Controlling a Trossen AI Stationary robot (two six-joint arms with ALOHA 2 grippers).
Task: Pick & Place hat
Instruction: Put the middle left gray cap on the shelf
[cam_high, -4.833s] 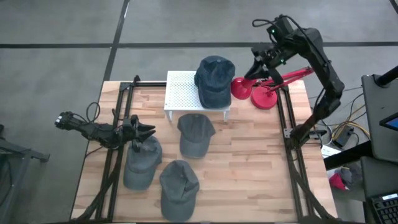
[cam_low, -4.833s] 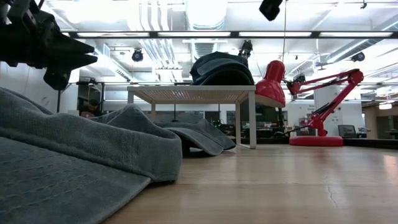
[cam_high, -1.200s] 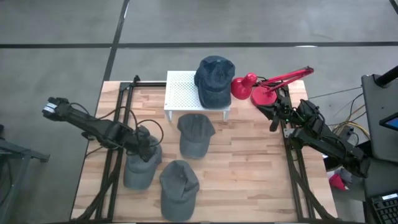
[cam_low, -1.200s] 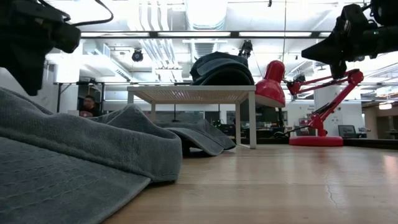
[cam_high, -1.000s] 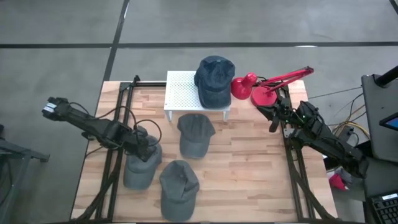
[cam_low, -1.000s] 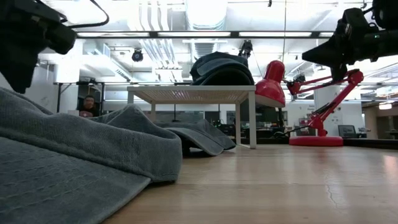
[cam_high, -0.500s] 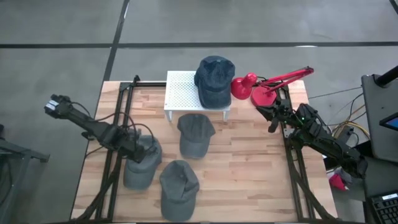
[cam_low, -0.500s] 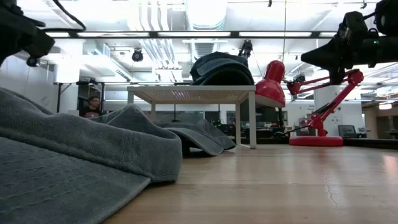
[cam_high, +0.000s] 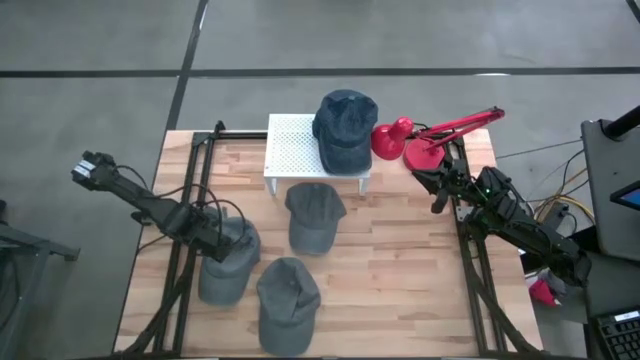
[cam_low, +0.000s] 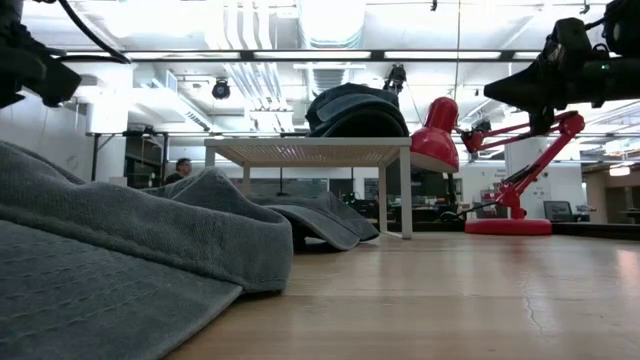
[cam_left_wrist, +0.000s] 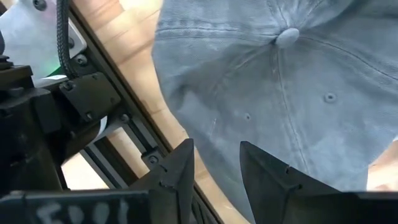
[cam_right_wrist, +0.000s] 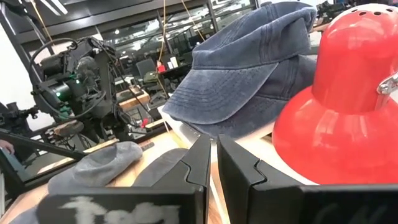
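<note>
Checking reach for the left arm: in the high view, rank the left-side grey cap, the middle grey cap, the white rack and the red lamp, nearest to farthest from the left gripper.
1. Left-side grey cap: directly under the left gripper.
2. Middle grey cap: centre of the table.
3. White rack: back of the table.
4. Red lamp: back right corner.

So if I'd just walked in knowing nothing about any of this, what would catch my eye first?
Probably the bright red desk lamp at the table's far right corner, beside a dark blue cap sitting on a small white perforated stand. Then three grey caps on the wooden table: one in front of the stand, one at the near edge, and one on the left, where the left gripper hovers right over it.
</note>
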